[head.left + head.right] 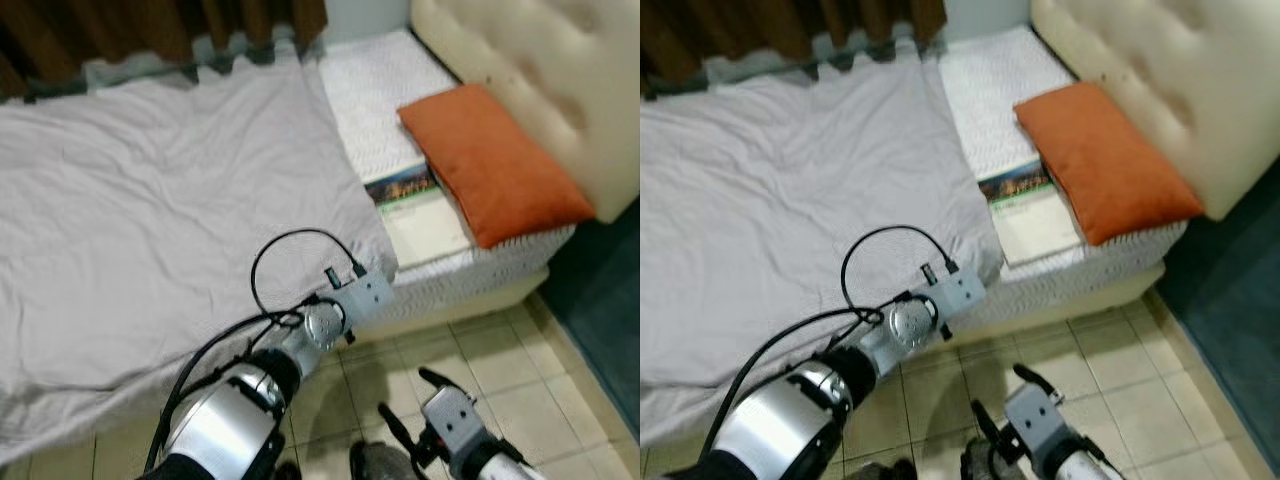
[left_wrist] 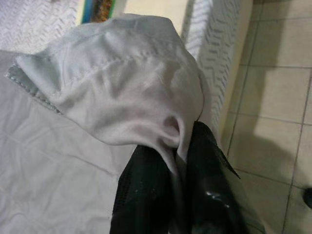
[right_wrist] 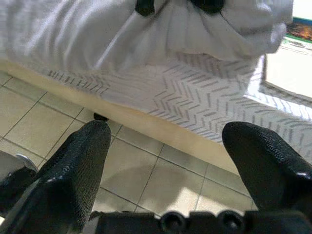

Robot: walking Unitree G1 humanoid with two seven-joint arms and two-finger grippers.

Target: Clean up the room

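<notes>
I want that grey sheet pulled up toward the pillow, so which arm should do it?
Left. Its hand already pinches the sheet's corner at the bed's edge; the right hand hangs open over the floor tiles.

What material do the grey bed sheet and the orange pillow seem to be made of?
The grey bed sheet, pinched at its corner by the left gripper, looks like thin matte woven cloth, probably cotton: it creases softly and shows a stitched hem. The orange pillow looks like soft matte fabric over plump filling; its weave is too small to tell.

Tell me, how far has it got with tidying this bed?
Done: the grey sheet covers most of the mattress. In hand: the left hand pinches the sheet's corner. Left: the head end is bare, with a book and orange pillow lying there.
</notes>
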